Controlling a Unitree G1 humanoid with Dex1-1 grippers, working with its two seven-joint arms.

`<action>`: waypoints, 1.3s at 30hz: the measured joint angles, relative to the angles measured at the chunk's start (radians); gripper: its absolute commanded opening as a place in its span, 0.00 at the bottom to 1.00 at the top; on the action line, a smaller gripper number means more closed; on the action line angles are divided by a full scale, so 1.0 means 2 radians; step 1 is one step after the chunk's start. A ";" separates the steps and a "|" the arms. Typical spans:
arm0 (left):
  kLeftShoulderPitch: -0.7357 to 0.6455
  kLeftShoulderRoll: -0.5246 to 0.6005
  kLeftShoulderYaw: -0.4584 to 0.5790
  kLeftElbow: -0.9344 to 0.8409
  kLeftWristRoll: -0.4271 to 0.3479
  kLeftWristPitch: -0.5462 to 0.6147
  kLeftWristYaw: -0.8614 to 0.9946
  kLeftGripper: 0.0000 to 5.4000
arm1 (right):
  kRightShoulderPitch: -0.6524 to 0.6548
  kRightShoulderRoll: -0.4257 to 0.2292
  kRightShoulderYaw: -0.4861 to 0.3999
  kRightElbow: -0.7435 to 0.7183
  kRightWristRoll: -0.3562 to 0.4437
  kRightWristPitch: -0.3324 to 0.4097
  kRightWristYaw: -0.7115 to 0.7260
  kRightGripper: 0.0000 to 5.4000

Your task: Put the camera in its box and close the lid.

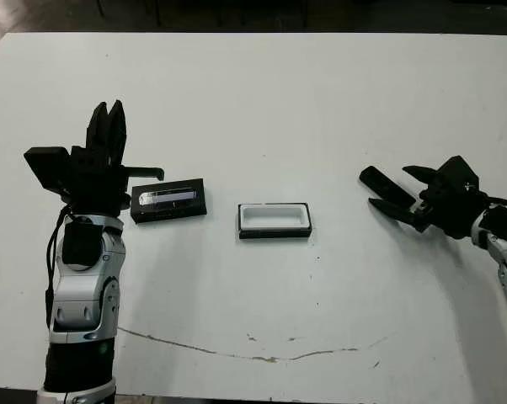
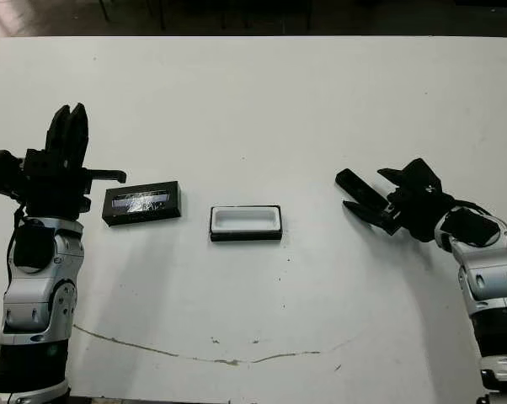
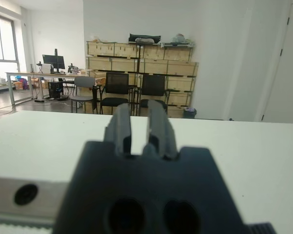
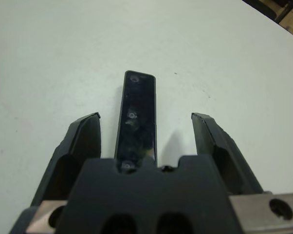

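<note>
One camera (image 4: 137,117) end behind right fingers (image 4: 83,141)

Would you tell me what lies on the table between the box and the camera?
Nothing: in the left eye view the table is bare between the box and the camera.

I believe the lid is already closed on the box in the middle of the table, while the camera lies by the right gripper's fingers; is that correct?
Not quite: the lid is not on the box. It lies flat on the table apart from the box, on the robot's left of it, and the box stands open with its white lining showing. The left eye view shows this. The rest is right.
</note>
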 measured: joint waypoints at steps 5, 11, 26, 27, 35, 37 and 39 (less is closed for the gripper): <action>0.000 0.001 0.000 0.000 0.000 0.000 0.000 0.00 | 0.010 0.010 -0.008 -0.004 0.015 0.003 -0.003 0.61; 0.000 0.003 0.001 0.000 -0.003 0.003 -0.001 0.00 | 0.028 0.025 -0.013 -0.023 0.032 0.016 -0.013 0.61; 0.000 0.006 0.001 0.000 0.000 0.004 -0.002 0.00 | 0.045 0.057 -0.022 -0.022 0.065 -0.003 -0.008 0.32; 0.000 0.006 0.001 0.000 0.000 0.005 -0.002 0.00 | 0.046 0.059 -0.022 -0.023 0.066 -0.003 -0.008 0.28; 0.001 0.007 0.003 -0.007 0.001 0.010 -0.002 0.00 | 0.049 0.067 -0.023 -0.024 0.076 -0.007 -0.010 0.06; 0.001 0.008 0.003 -0.007 0.001 0.010 -0.002 0.00 | 0.050 0.067 -0.023 -0.026 0.076 -0.007 -0.013 0.06; 0.001 0.008 0.003 -0.007 0.000 0.010 -0.002 0.00 | 0.053 0.066 -0.023 -0.030 0.076 -0.007 -0.015 0.06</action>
